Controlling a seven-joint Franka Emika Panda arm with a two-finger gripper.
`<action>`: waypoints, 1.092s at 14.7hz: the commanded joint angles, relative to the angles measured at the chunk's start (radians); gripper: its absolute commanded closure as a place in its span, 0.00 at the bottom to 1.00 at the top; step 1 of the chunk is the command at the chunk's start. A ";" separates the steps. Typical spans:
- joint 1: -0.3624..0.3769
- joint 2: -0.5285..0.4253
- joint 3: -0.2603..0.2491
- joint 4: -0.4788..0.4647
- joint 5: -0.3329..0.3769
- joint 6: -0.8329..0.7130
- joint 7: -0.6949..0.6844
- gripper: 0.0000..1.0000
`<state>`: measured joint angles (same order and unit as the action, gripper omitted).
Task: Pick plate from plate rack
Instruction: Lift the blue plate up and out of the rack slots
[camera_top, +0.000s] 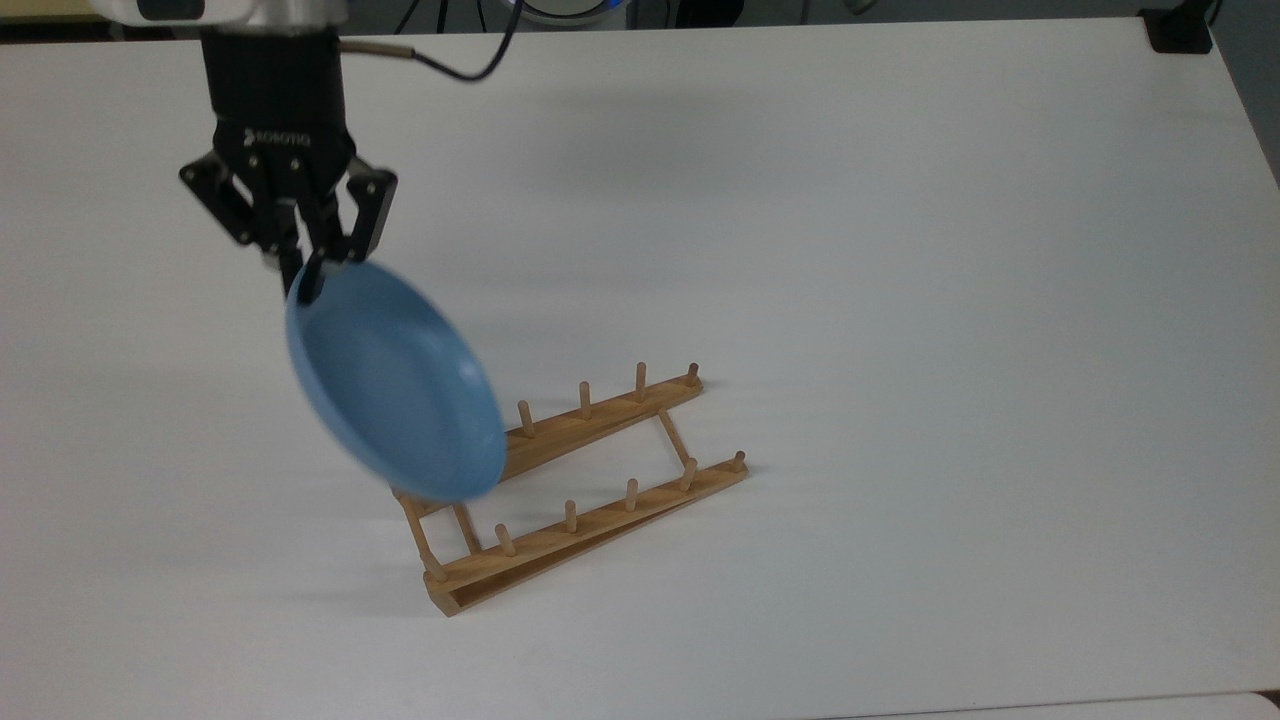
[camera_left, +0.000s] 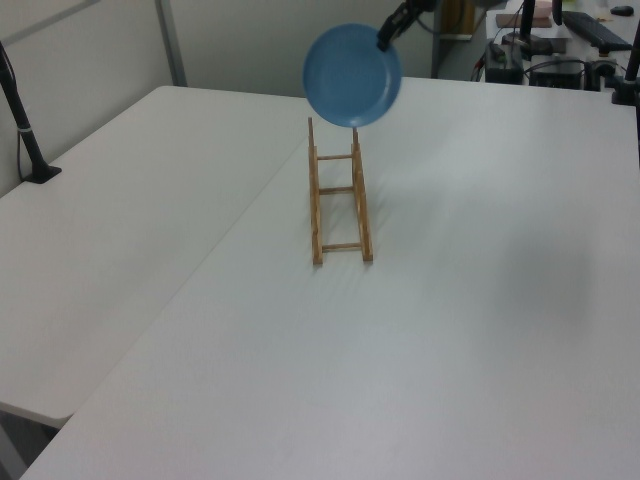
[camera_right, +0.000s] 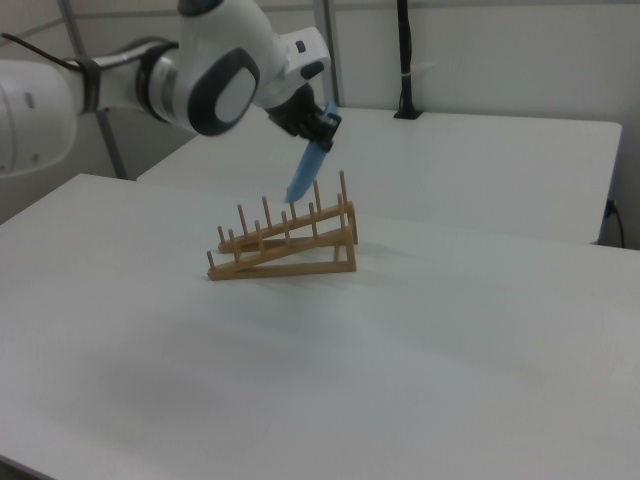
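- You have one plate (camera_top: 395, 385) in play: round, shallow and light blue, with a raised rim.
- Your one gripper (camera_top: 310, 272) is pinching that plate by the upper edge of its rim, one black finger on each face.
- The plate hangs tilted from the grip, in the air above the higher end of the plate rack (camera_top: 590, 480). In the right view the plate (camera_right: 304, 172) shows edge-on and clear of the peg tops.
- In the left view the plate (camera_left: 351, 76) faces the camera as a full disc, its lower edge just above the far end of the plate rack (camera_left: 338, 205), with the gripper (camera_left: 385, 40) at its upper right rim.
- There is one rack: two long wooden rails, sloping up from one end to the other in the right view (camera_right: 285, 243).
- Count the pegs in the top view: five stand on the nearer rail, and four show on the farther rail, where the plate covers the rest.
- Three thin crossbars join the rails in the left view.
- No plate sits between the rack's pegs.
- The rack stands on one white table (camera_top: 900, 250). A second white table (camera_left: 120, 200) adjoins it on the left view's left.
- One black cable (camera_top: 470, 60) runs from the wrist.
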<state>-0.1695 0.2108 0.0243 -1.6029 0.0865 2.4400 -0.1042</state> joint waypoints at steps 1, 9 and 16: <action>-0.010 -0.099 -0.003 -0.017 0.117 -0.335 -0.012 1.00; -0.114 -0.133 -0.060 -0.087 0.281 -0.831 -0.291 1.00; -0.148 -0.062 -0.060 -0.275 0.291 -0.759 -0.508 1.00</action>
<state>-0.3176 0.1250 -0.0330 -1.8170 0.3574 1.6292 -0.5588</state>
